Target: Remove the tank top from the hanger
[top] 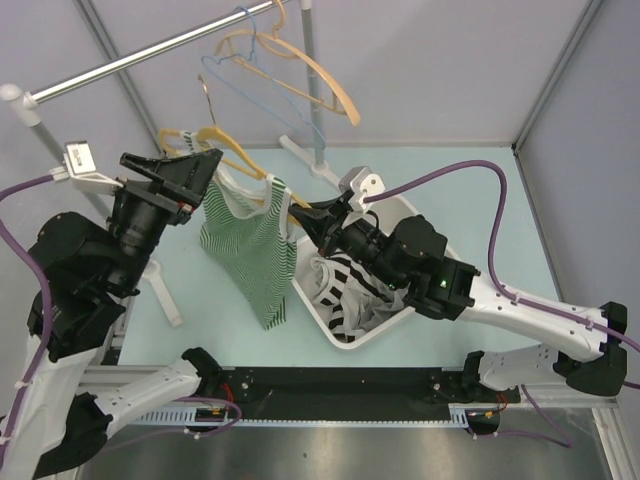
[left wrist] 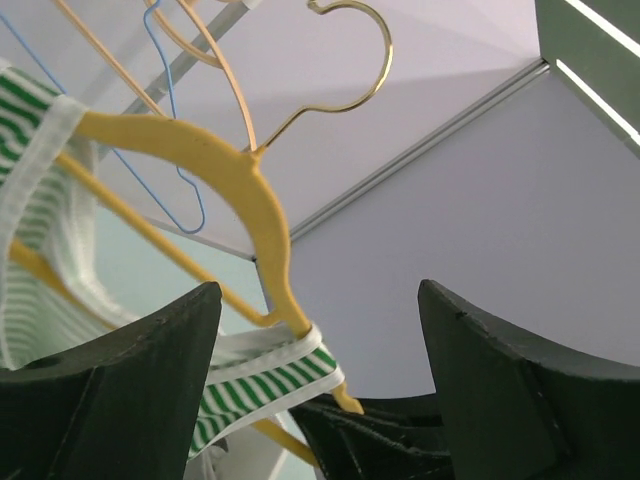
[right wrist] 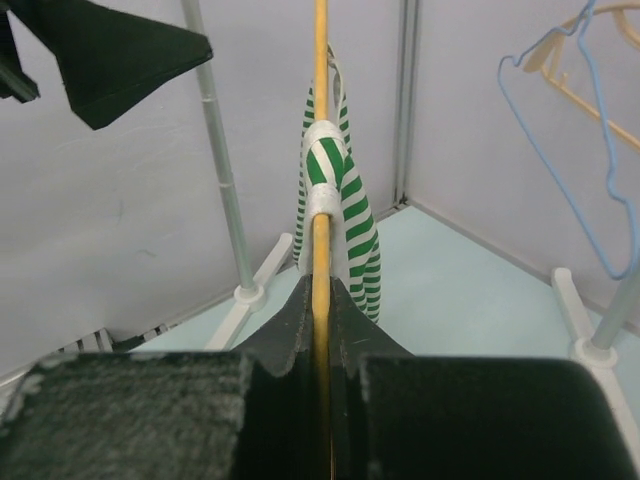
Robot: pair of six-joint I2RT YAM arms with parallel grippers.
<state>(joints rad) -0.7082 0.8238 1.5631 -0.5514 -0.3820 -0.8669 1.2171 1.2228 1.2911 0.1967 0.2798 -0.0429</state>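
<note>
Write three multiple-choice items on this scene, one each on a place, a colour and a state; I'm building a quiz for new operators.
1. Where is the white basket?
A. under the right arm, right of the tank top
B. hanging from the rail
C. left of the left arm

2. What colour are the tank top's stripes?
A. red and white
B. green and white
C. blue and yellow

3. How is the right end effector?
A. open, holding nothing
B. shut on the yellow hanger
C. shut on the basket's rim

Key: 1 A, the top view shows the basket beneath that arm; 2 B, green bands show in every view; 3 B, the right wrist view shows its fingers pinching the hanger's bar.
</note>
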